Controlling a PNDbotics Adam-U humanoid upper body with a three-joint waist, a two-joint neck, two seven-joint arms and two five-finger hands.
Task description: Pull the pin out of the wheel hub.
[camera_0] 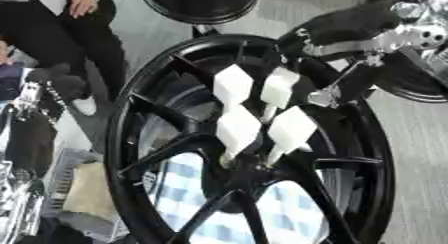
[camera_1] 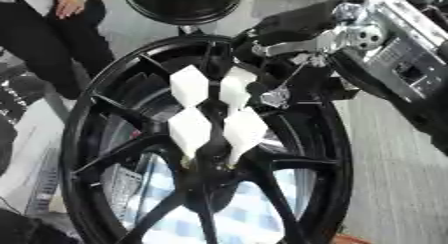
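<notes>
A large black spoked wheel hub (camera_0: 131, 138) fills the middle of both views. Several white diamond-shaped pin heads stand clustered at its centre: two upper ones (camera_0: 233, 84) (camera_0: 280, 86) and two lower ones (camera_0: 238, 128) (camera_0: 291, 129) with thin stems running down into the hub. My right hand (camera_1: 289, 25) comes in from the upper right over the rim, its black back just above and right of the upper right pin. A small silver part (camera_0: 324, 95) of the hand sits right beside that pin. Black on black hides how it touches. My left hand shows at the left edge.
A second black wheel (camera_0: 201, 3) lies at the far edge. A blue-and-white checked cloth (camera_0: 289, 213) shows through the spokes. A person in dark trousers (camera_0: 52, 43) sits at the upper left, with clutter (camera_0: 87, 188) along the left side.
</notes>
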